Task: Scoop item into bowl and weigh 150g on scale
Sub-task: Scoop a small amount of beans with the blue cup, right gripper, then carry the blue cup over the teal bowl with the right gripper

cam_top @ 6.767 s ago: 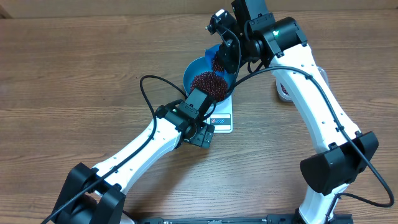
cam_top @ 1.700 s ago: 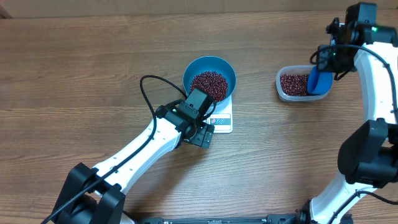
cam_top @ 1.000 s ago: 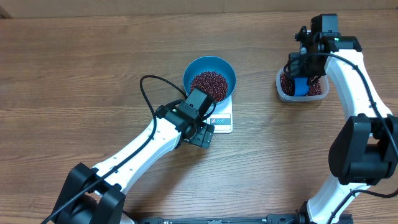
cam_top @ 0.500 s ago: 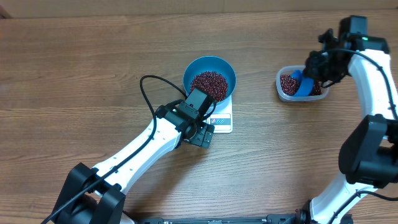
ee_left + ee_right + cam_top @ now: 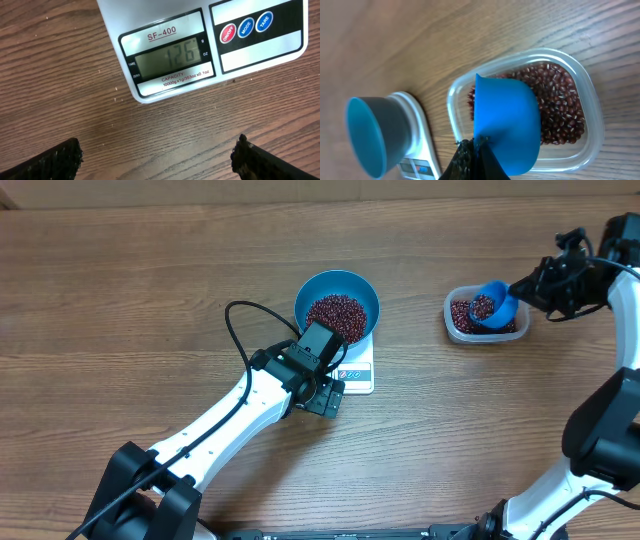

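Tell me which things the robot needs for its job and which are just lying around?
For the job: beans, blue bowl, scale, blue scoop, clear tub.
Just there: wooden table, black cable.

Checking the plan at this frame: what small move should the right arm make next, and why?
Probably carry the scoop, loaded with beans above the tub, over to the bowl and tip in only part. The right gripper is shut on its handle, and the scale appears to read 126, short of 150.
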Robot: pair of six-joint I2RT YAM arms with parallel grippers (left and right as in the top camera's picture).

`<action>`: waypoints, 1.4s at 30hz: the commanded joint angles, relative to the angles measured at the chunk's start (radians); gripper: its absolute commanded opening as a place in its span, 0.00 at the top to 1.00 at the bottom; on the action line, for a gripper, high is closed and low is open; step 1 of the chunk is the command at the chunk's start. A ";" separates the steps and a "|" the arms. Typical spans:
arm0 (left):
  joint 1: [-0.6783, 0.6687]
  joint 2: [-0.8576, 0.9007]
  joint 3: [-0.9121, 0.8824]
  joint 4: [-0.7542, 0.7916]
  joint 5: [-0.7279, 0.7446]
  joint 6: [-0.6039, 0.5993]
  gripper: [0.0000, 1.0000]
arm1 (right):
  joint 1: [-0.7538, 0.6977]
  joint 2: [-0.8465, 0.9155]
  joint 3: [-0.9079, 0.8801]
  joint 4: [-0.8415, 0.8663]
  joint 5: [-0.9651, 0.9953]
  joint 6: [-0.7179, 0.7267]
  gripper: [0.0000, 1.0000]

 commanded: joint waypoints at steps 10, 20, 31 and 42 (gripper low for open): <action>0.011 0.001 -0.010 0.001 -0.013 0.019 0.00 | 0.014 -0.016 0.257 -0.148 -0.132 -0.027 0.96; 0.011 0.001 -0.010 0.000 -0.013 0.019 0.00 | 0.198 -0.027 0.360 -0.165 -0.219 -0.099 0.96; 0.011 0.001 -0.010 0.000 -0.013 0.019 0.01 | 0.492 -0.027 0.359 -0.133 -0.121 -0.188 0.96; 0.011 0.001 -0.010 0.000 -0.013 0.019 0.00 | 0.710 -0.027 0.359 -0.044 0.290 -0.264 0.96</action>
